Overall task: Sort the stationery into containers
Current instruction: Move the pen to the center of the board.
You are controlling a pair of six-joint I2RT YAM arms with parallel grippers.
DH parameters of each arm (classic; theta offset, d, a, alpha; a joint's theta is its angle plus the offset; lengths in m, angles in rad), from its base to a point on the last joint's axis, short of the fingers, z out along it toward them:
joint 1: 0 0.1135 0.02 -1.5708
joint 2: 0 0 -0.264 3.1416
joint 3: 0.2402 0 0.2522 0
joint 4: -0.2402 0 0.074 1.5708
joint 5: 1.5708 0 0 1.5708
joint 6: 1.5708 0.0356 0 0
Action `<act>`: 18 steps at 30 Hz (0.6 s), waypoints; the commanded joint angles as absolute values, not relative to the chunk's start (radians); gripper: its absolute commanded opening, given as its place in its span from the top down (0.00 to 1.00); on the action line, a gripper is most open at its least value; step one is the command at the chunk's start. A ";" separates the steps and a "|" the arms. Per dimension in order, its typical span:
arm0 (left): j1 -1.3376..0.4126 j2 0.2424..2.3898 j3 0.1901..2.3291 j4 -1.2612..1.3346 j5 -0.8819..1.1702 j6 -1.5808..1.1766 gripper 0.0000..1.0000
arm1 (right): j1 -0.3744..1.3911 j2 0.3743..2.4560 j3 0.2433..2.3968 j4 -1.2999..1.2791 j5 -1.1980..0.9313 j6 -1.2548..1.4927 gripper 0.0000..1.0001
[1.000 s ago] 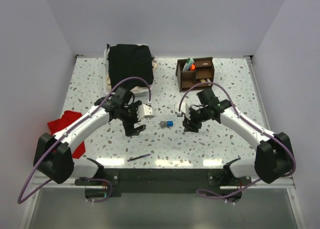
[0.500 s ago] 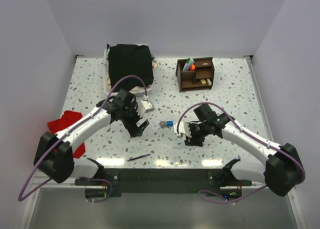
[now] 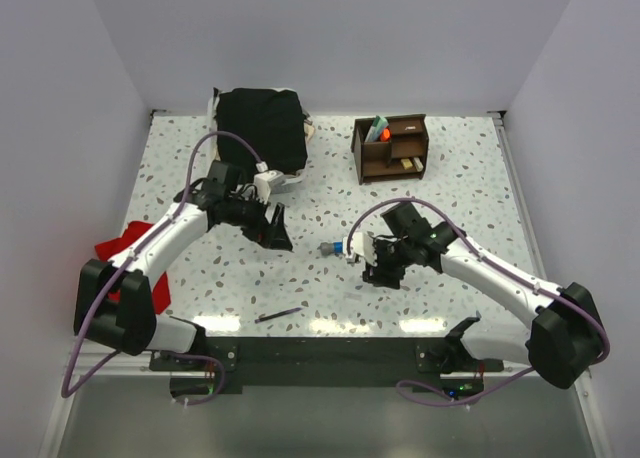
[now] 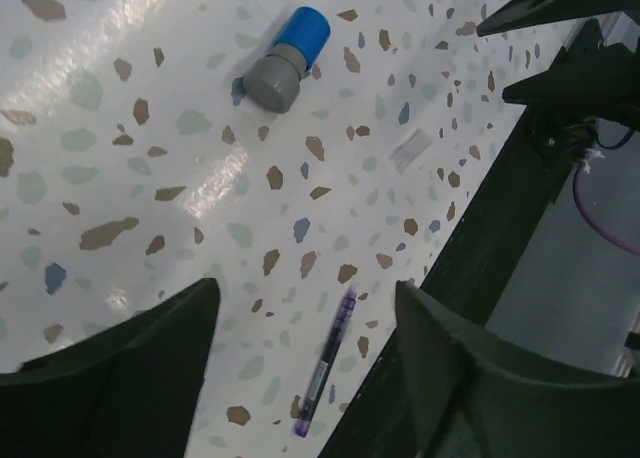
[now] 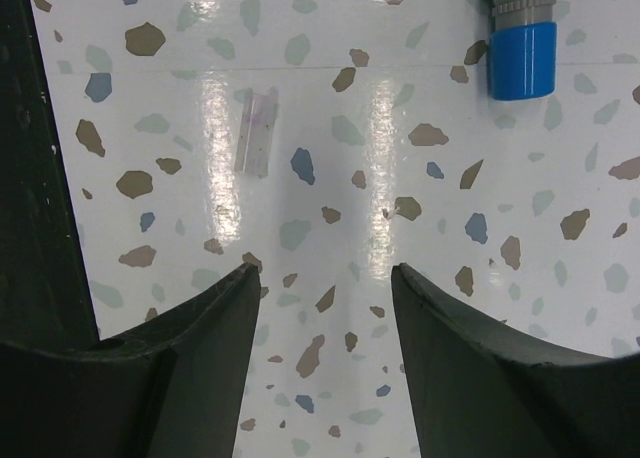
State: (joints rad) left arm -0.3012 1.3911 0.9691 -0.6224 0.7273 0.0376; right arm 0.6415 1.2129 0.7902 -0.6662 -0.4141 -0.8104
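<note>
left tool (image 4: 305, 288): spread apart, empty | right tool (image 5: 325, 270): spread apart, empty | blue-and-grey cylindrical sharpener (image 3: 335, 248): lying on speckled white surface (image 3: 450, 178) between the 2 tools, just beside the right one | thin dark pen (image 3: 278, 316): near front edge | dark brown wooden organiser (image 3: 390, 150): far side

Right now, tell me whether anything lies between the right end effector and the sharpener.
Nothing visible does. In the right wrist view, only bare speckled table separates the open right end effector from the sharpener. A small clear sliver lies off to one side of that line.
</note>
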 commanded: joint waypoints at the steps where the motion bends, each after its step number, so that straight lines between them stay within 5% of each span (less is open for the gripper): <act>1: -0.293 1.350 0.888 -0.606 0.713 -0.046 0.35 | 0.652 1.203 0.805 -0.667 -0.454 -0.727 0.45; 2: -0.295 1.341 0.879 -0.618 0.584 -0.087 0.42 | 0.660 1.187 0.795 -0.658 -0.457 -0.704 0.46; 4: -0.285 1.342 0.887 -0.679 0.442 -0.115 0.23 | 0.689 1.151 0.769 -0.623 -0.459 -0.639 0.47; 5: -0.297 1.344 0.888 -0.689 0.427 -0.115 0.01 | 0.707 1.117 0.734 -0.562 -0.443 -0.608 0.47; 12: -0.540 1.350 0.970 -0.596 0.074 0.194 0.00 | 0.874 1.112 0.684 -0.385 -0.301 -0.374 0.47; 18: -0.670 1.293 0.934 -0.695 0.138 0.317 0.08 | 0.902 1.140 0.681 -0.419 -0.181 -0.530 0.47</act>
